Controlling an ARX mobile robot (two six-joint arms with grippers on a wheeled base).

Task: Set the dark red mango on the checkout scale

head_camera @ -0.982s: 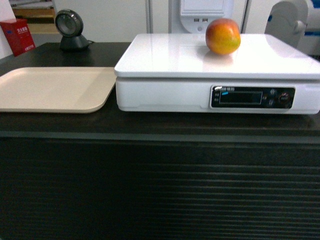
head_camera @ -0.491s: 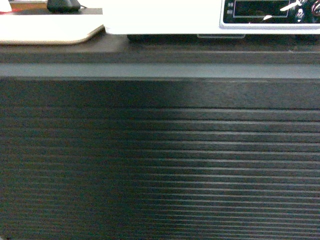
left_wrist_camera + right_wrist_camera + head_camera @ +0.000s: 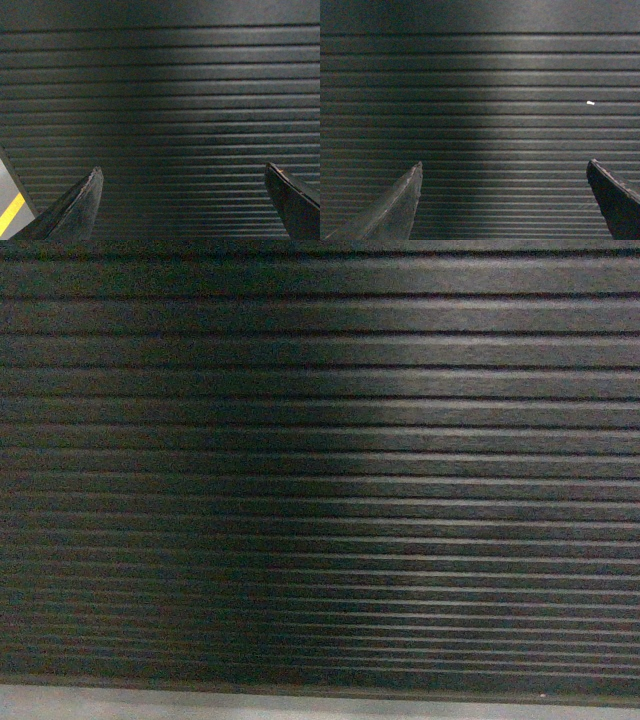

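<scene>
The checkout's dark ribbed front panel fills the head view, and the grey floor shows along the bottom edge. The dark red mango and the scale are out of view in every frame. My left gripper is open, both fingers wide apart with nothing between them, pointing at the ribbed panel. Facing the same panel, my right gripper is also open and empty.
A strip of grey floor with a yellow line shows at the lower left of the left wrist view, beside the panel's edge. A small white speck sits on the panel in the right wrist view.
The head view has dropped steadily: from the mango on the scale atop the counter, to the counter's edge, to only the ribbed front panel and grey floor now.
</scene>
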